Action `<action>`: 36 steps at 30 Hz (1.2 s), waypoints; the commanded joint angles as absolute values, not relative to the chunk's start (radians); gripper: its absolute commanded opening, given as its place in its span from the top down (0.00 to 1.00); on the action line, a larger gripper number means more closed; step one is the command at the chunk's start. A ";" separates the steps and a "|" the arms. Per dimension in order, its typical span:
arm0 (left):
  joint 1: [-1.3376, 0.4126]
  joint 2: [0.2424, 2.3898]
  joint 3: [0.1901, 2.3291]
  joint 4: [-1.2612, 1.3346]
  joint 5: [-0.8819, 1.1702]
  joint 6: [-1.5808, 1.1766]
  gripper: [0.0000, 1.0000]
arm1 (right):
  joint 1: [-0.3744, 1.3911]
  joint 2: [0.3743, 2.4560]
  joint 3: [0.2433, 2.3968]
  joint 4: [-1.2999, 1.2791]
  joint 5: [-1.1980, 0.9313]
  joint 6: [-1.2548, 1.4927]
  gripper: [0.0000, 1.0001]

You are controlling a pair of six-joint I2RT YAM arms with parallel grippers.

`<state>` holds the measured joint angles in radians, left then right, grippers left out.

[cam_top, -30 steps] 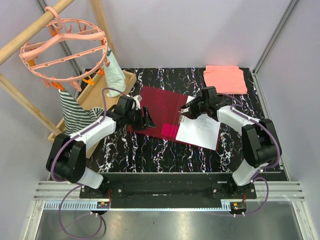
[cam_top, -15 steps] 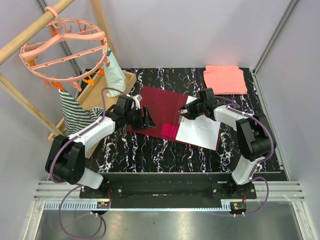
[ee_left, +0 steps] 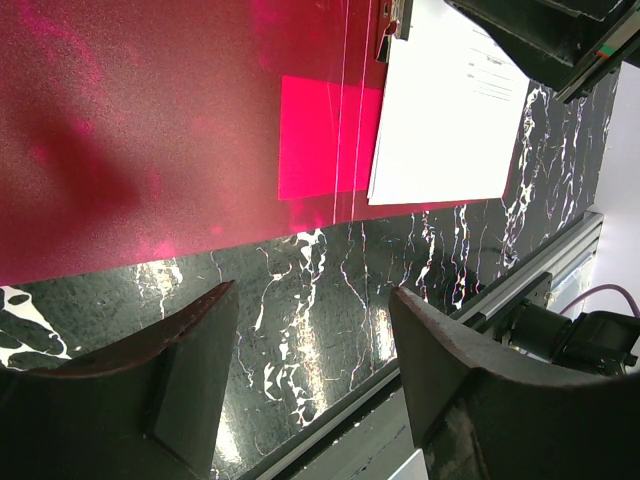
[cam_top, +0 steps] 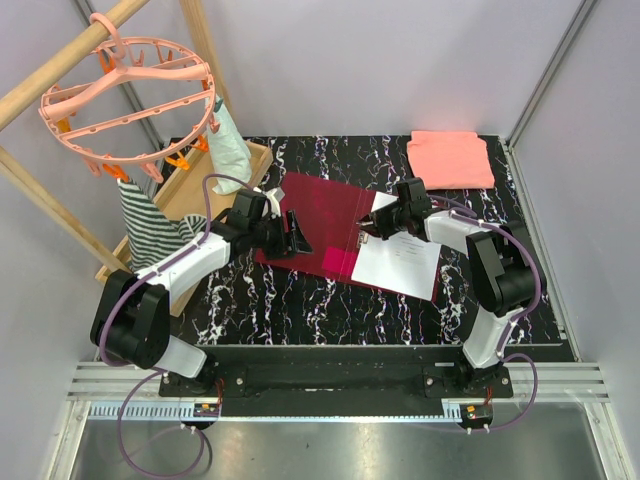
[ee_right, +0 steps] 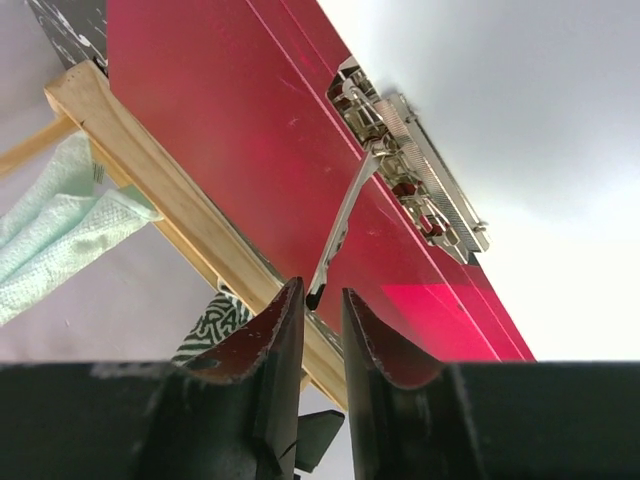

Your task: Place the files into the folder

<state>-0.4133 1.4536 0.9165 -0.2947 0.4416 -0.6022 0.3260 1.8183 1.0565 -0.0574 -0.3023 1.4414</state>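
The dark red folder (cam_top: pixel 320 215) lies open on the black marble table. The white files (cam_top: pixel 400 262) lie on its right half, their left edge at the metal clip (ee_right: pixel 415 175). The clip's lever (ee_right: pixel 340 235) stands raised, its black tip just in the narrow gap of my right gripper (ee_right: pixel 320 290); the jaws stand a little apart and do not pinch it. In the top view that gripper (cam_top: pixel 370 230) sits at the folder's spine. My left gripper (cam_top: pixel 298 232) hangs open over the folder's left half, nothing between its fingers (ee_left: pixel 190 360).
A salmon-pink folded cloth (cam_top: pixel 450 158) lies at the back right. A wooden rack (cam_top: pixel 205 190) with a striped cloth (cam_top: pixel 150 225) and a pale green cloth (cam_top: pixel 232 145) stands left of the folder. A pink round hanger (cam_top: pixel 130 95) hangs above it.
The right gripper has come down a little to the clip lever and its jaws have narrowed. The left arm has not moved.
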 commanded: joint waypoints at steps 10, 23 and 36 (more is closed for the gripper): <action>-0.416 1.420 0.945 -0.262 0.462 -0.583 0.35 | 0.319 1.821 1.046 0.031 -0.321 1.473 0.96; -0.485 1.471 0.977 -0.247 0.476 -0.601 0.35 | 0.321 1.717 0.825 0.066 -0.433 1.335 1.00; -0.611 1.770 1.100 -0.167 0.413 -0.657 0.71 | 0.319 1.655 0.735 0.009 -0.442 1.166 1.00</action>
<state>-0.6071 1.7164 1.0737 -0.2230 0.4438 -0.6430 0.3214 1.6630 0.7574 0.0845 -0.4557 1.2709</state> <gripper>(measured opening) 0.345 0.009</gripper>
